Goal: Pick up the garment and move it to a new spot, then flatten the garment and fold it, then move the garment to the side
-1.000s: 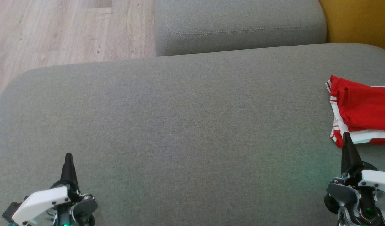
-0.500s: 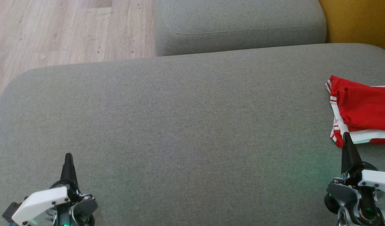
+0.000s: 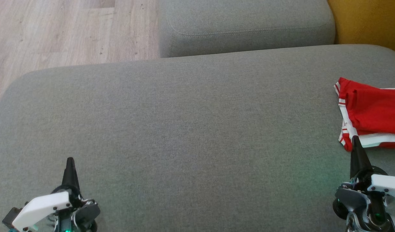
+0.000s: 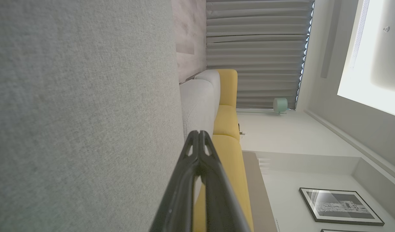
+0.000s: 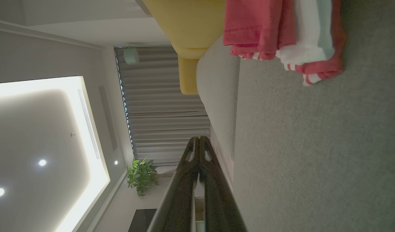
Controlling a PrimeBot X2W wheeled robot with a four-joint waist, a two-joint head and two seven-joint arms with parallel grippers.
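Observation:
The garment (image 3: 373, 112) is red with white stripes and lies folded at the right edge of the grey sofa seat (image 3: 191, 129); it also shows in the right wrist view as the garment (image 5: 281, 35). My right gripper (image 3: 355, 139) is shut and empty, its tip just at the garment's near corner. In its wrist view the right gripper (image 5: 199, 138) has both fingers pressed together. My left gripper (image 3: 69, 160) rests at the lower left over bare cushion, shut and empty. The left gripper (image 4: 199, 132) likewise shows its fingers closed together.
A second grey cushion (image 3: 245, 25) sits behind the seat, with a yellow sofa part (image 3: 368, 22) at the far right. Wooden floor (image 3: 65, 32) lies beyond the seat's far left edge. The wide middle of the seat is bare fabric.

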